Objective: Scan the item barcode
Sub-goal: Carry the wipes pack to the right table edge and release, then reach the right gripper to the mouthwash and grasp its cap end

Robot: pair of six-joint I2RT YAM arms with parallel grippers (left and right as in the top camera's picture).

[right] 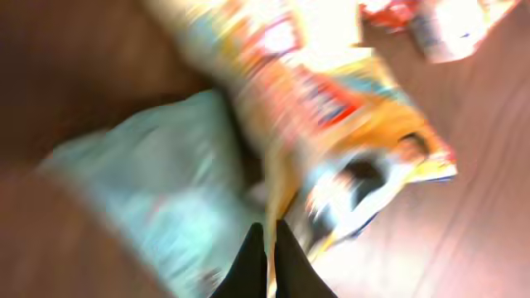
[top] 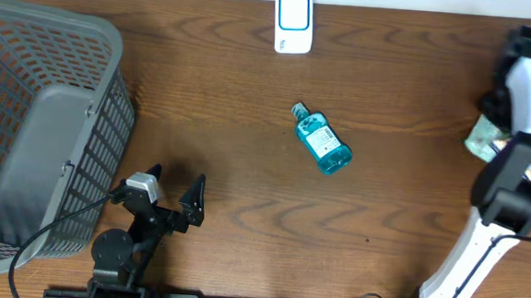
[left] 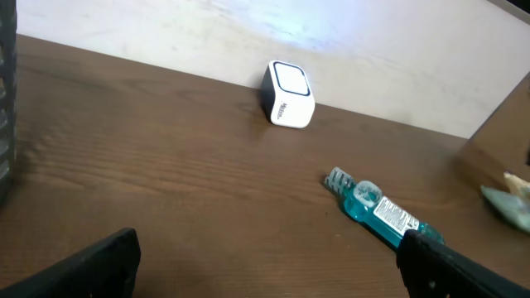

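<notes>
The white barcode scanner [top: 293,22] stands at the table's far edge, also in the left wrist view [left: 288,93]. A blue mouthwash bottle [top: 321,141] [left: 383,212] lies mid-table, cap toward the scanner. My left gripper [top: 172,191] rests near the front edge, open and empty [left: 273,277]. My right arm [top: 527,100] reaches over the right edge. In the blurred right wrist view my right gripper [right: 270,238] is shut, with the thin edge of an orange snack packet [right: 331,108] pinched between its tips. A pale green packet [right: 157,182] lies beside it [top: 486,139].
A grey mesh basket [top: 31,51] fills the left side of the table. More packets [right: 447,25] lie beyond the orange one at the right. A black cable [top: 67,215] runs from the left arm past the basket.
</notes>
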